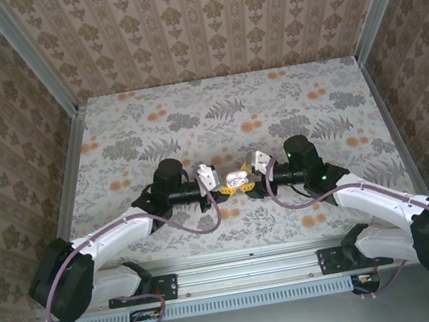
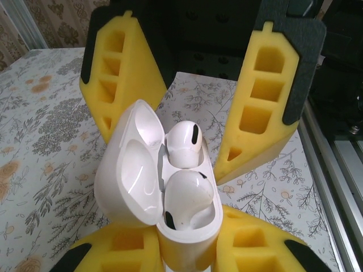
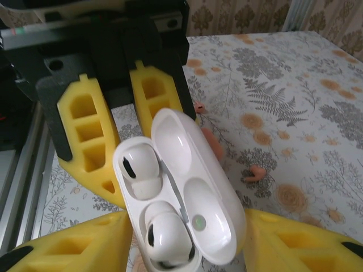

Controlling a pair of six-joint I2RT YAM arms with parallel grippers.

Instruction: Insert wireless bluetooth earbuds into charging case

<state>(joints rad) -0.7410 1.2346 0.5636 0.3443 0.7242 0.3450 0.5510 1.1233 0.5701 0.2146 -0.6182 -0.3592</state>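
Charging case (image 2: 187, 245), lid (image 2: 131, 177) open, two white earbuds (image 2: 184, 143) seated, clamped by left gripper (image 2: 187, 256), right gripper (image 3: 187, 225) spread wide

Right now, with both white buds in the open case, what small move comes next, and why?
Probably nudge the lid shut with the right tool. Both white earbuds sit in their sockets and the lid stands open. The left tool grips the case at its base, while the right tool's fingers stand apart on either side of it, free to push.
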